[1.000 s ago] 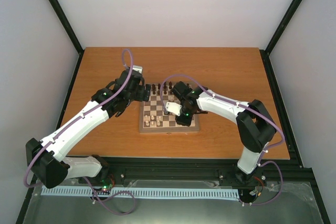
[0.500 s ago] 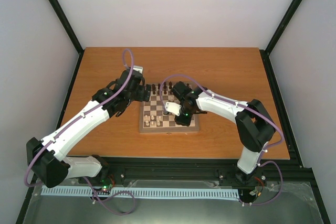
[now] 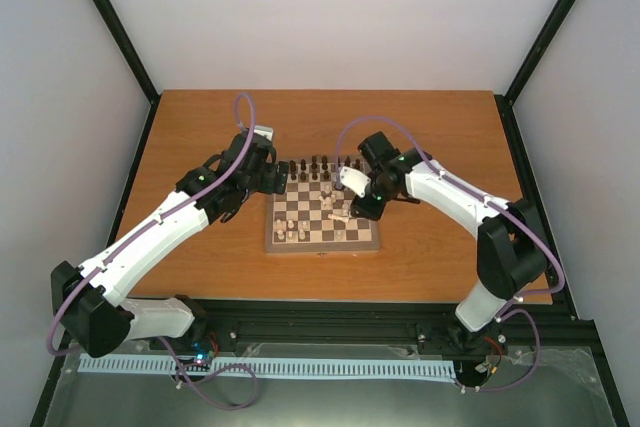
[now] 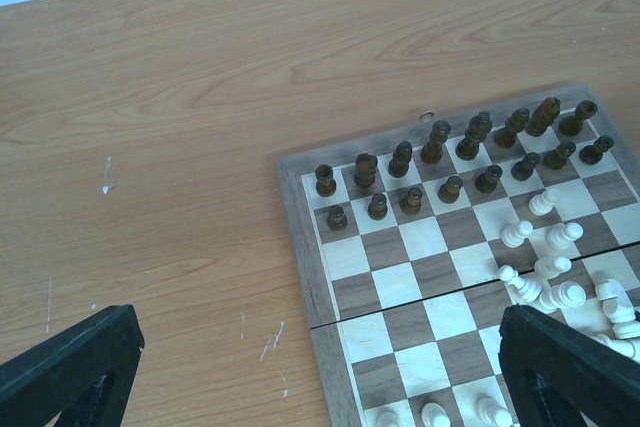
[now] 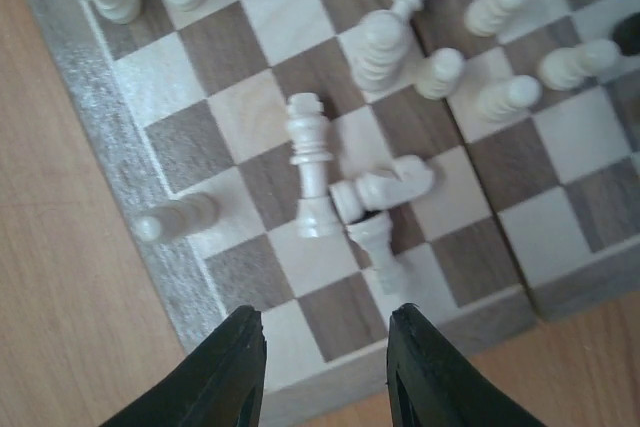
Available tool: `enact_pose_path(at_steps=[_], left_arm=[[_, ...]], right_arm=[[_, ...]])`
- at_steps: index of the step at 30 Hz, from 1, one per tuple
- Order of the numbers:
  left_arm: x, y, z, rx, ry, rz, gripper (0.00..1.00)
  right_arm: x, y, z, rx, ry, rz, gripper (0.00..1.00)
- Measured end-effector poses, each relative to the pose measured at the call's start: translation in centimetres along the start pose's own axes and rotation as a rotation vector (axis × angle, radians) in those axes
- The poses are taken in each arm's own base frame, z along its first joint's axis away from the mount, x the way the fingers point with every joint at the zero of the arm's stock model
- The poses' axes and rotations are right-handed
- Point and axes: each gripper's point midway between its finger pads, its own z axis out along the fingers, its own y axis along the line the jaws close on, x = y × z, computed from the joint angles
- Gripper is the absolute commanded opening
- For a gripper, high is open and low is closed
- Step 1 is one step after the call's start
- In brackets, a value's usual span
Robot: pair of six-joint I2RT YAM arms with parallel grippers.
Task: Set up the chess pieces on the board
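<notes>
The board (image 3: 320, 246) lies mid-table. Dark brown pieces (image 3: 316, 167) stand in two rows along its far edge, also seen in the left wrist view (image 4: 436, 142). Cream pieces (image 3: 340, 213) cluster at its right; some lie toppled (image 5: 312, 172), others stand (image 5: 380, 47). A few cream pieces stand at the near edge (image 4: 435, 413). My left gripper (image 3: 281, 179) is open and empty over the board's far left corner (image 4: 318, 325). My right gripper (image 3: 352, 209) is open and empty, its tips (image 5: 325, 319) just short of the toppled cream pieces, above the board's border (image 5: 110, 157).
The board's left border (image 4: 300, 237) meets bare wooden table (image 3: 200, 127). Black frame posts and white walls enclose the table. Both arms reach in over the board from either side.
My right arm has swung right and toward the far side, off the board's middle to its right part. The left arm has not moved.
</notes>
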Motion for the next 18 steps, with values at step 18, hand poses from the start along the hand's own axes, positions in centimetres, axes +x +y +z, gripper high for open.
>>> enact_pose_path(at_steps=[18], left_arm=[[0.1,0.0,0.0,0.001,0.002,0.001,1.00]], right_arm=[[0.9,-0.5,3.3,-0.027,0.047,0.011,0.22]])
